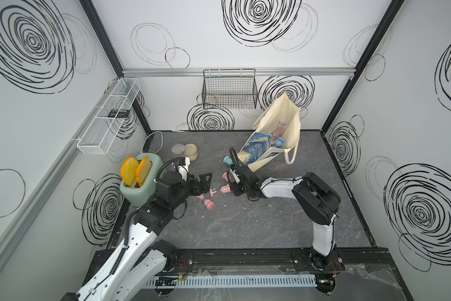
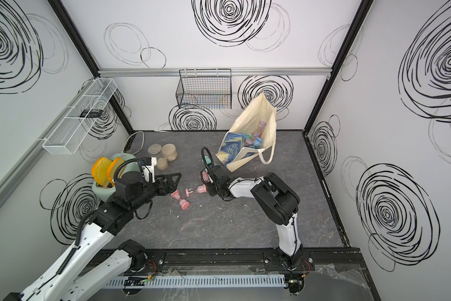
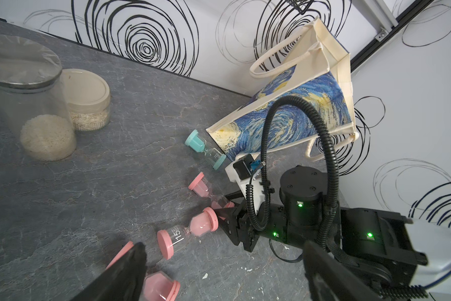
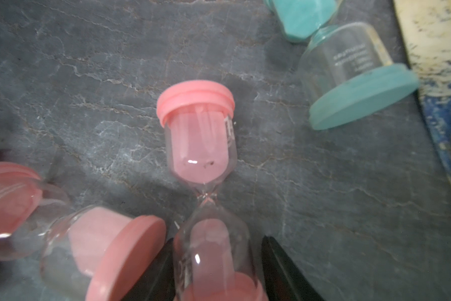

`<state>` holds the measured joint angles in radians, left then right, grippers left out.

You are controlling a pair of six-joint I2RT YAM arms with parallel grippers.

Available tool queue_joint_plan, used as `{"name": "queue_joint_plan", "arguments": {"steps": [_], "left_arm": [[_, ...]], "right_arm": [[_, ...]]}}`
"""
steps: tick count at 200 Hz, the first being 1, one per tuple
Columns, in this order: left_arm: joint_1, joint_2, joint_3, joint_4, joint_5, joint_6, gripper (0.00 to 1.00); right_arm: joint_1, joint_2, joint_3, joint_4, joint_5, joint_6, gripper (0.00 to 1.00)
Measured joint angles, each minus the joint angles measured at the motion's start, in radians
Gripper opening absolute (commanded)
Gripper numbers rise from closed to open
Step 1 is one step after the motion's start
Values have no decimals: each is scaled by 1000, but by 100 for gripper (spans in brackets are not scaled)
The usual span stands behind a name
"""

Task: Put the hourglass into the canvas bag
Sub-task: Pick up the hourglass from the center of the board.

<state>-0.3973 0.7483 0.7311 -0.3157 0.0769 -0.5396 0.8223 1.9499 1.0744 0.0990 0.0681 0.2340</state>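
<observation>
A pink hourglass (image 4: 199,135) lies on the grey table (image 1: 245,221). My right gripper (image 4: 216,268) is shut on its near glass bulb, one black finger on each side. In the left wrist view the same hourglass (image 3: 200,185) runs into those fingers (image 3: 225,217). The canvas bag (image 1: 271,114) leans open against the back wall, right of centre, with several hourglasses (image 1: 278,136) inside. Two more pink hourglasses (image 1: 220,190) (image 1: 206,203) and a teal one (image 1: 227,160) lie loose nearby. My left gripper (image 3: 227,276) hovers open over the loose pink ones, holding nothing.
A green toaster (image 1: 138,187) with two toast slices stands at the left beside my left arm. Jars of grain (image 1: 184,151) sit behind it. A black wire basket (image 1: 229,91) hangs on the back wall and a white wire shelf (image 1: 109,114) on the left wall.
</observation>
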Motion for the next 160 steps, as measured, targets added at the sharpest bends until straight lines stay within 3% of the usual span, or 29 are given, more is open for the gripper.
{"name": "queue_joint_plan", "arguments": {"steps": [74, 160], "left_arm": [[0, 0, 2, 2, 6, 0, 96], [0, 13, 86, 10, 45, -1, 96]], "right_arm": [[-8, -60, -4, -35, -33, 8, 41], [-69, -357, 6, -100, -43, 12, 37]]}}
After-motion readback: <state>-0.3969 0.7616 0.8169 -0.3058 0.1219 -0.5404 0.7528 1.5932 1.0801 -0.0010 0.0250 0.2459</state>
